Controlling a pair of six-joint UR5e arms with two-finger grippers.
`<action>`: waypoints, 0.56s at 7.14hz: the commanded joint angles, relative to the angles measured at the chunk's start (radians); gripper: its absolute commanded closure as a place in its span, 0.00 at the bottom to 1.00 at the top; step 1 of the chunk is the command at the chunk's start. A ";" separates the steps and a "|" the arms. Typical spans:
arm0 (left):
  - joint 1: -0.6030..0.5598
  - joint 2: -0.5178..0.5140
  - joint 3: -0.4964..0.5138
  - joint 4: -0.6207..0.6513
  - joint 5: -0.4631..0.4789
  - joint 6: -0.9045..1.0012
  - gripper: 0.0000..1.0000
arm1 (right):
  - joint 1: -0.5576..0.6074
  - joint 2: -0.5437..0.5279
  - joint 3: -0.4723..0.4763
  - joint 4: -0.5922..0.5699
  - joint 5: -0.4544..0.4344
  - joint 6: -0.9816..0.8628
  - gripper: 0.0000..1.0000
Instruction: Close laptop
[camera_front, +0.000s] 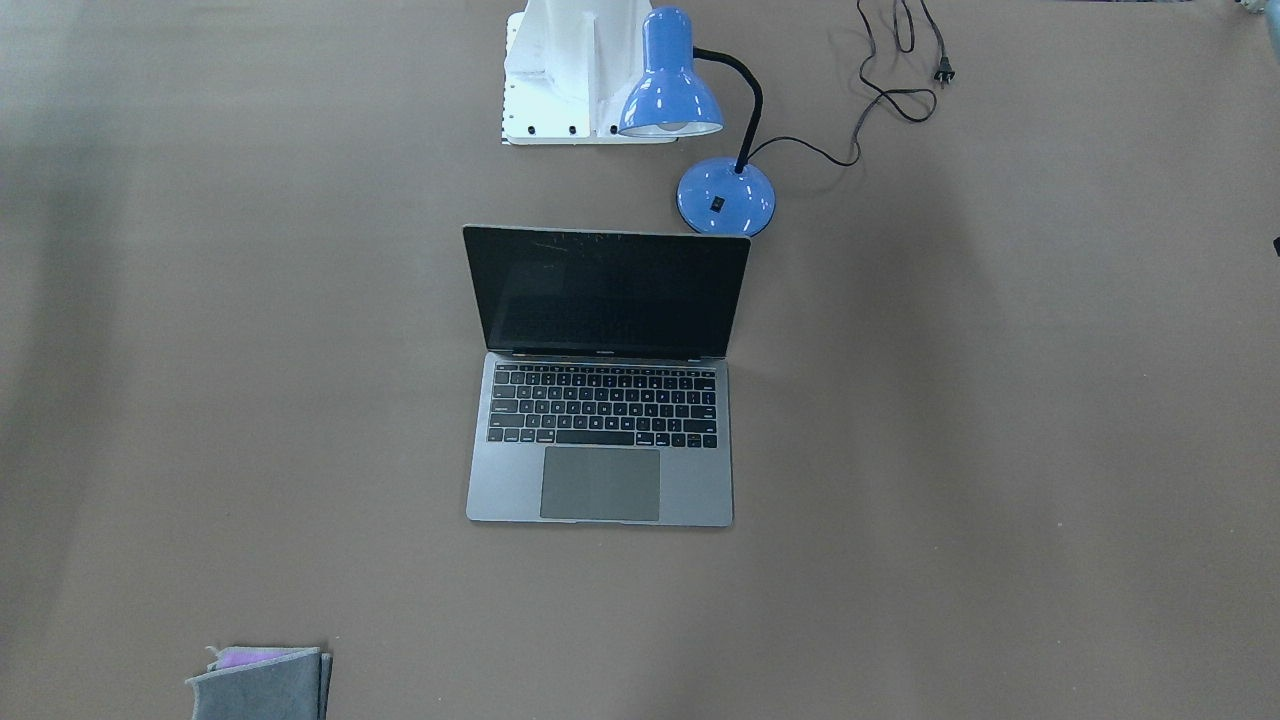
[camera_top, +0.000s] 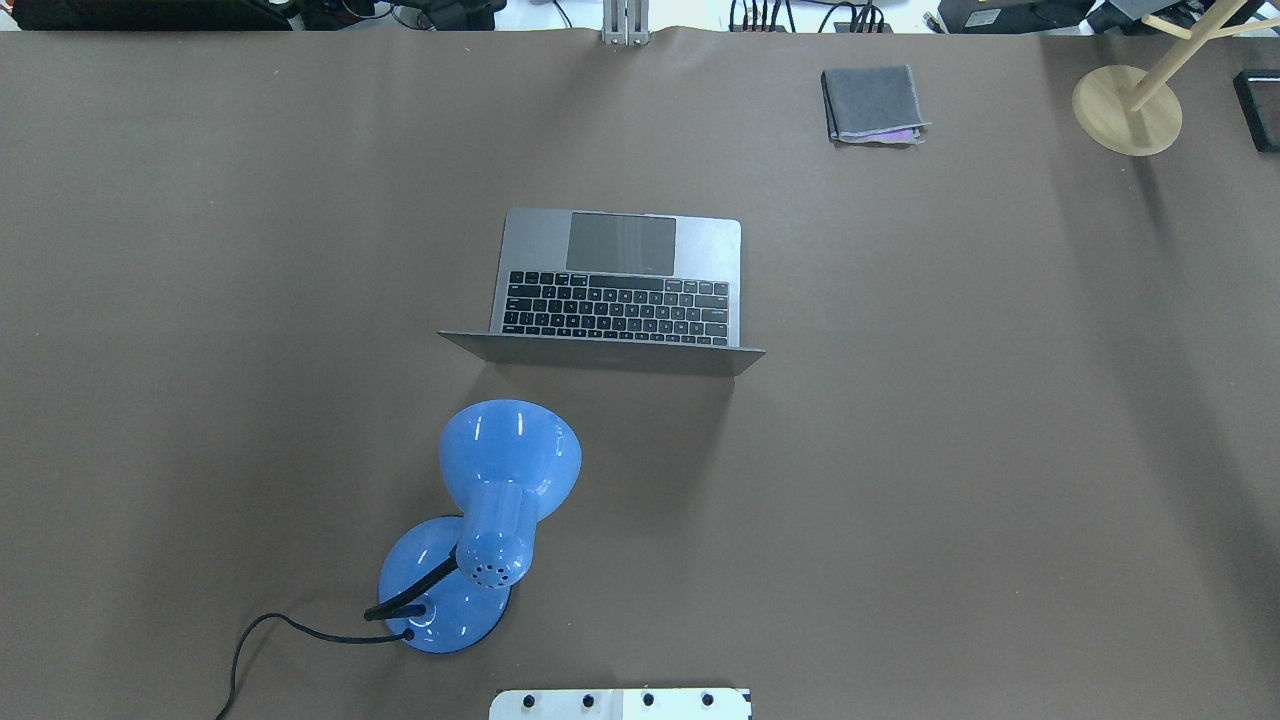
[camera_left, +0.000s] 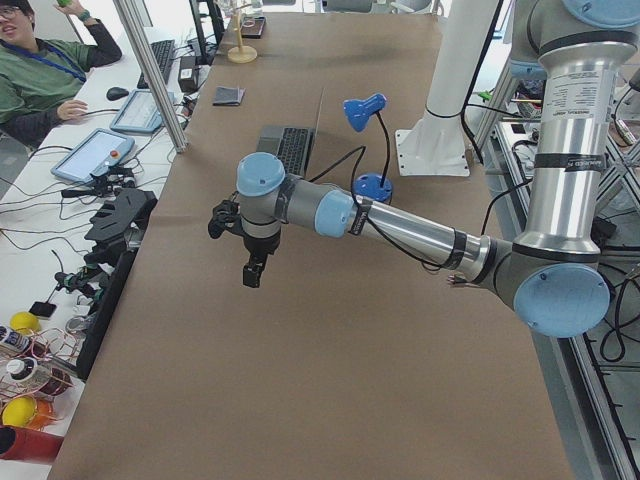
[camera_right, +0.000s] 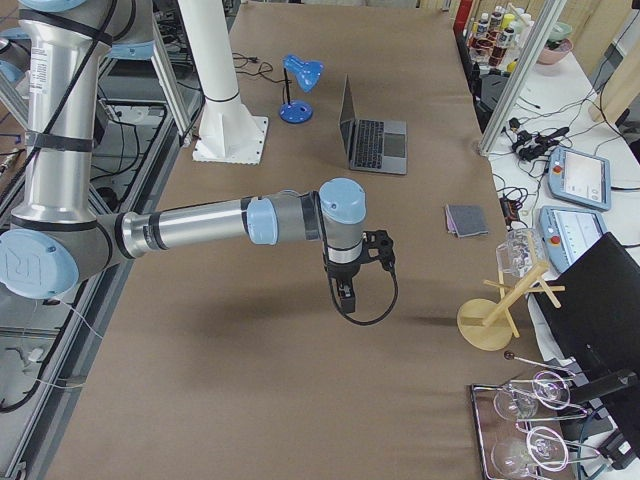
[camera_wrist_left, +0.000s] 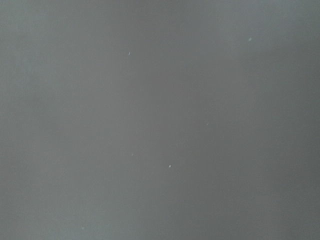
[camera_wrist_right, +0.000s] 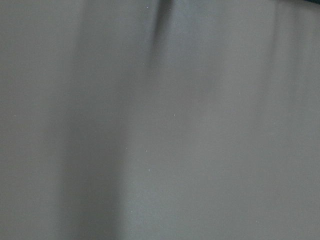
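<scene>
The space-grey laptop (camera_front: 600, 400) stands open in the middle of the brown table, its dark screen upright and its keyboard and trackpad facing away from the robot. It also shows in the overhead view (camera_top: 615, 290) and in both side views (camera_left: 290, 145) (camera_right: 375, 140). My left gripper (camera_left: 252, 272) hangs over bare table far from the laptop, towards the left end. My right gripper (camera_right: 346, 297) hangs over bare table towards the right end. Both show only in side views, so I cannot tell whether they are open or shut. Both wrist views show only bare table.
A blue desk lamp (camera_top: 510, 450) stands just behind the laptop's lid on the robot's side, its cord trailing off. A folded grey cloth (camera_top: 872, 103) lies at the far edge. A wooden stand (camera_top: 1125, 108) is at the far right corner. The robot's white base (camera_top: 620, 703) is at the near edge.
</scene>
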 joint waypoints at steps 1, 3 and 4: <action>0.000 -0.009 0.110 -0.265 0.000 0.005 0.02 | 0.001 0.010 0.010 0.002 0.001 0.023 0.00; 0.001 -0.011 0.115 -0.293 -0.002 -0.001 0.02 | 0.001 0.045 0.010 0.002 0.001 0.029 0.00; 0.001 -0.021 0.103 -0.293 -0.003 -0.004 0.02 | 0.001 0.047 0.018 0.002 0.001 0.028 0.00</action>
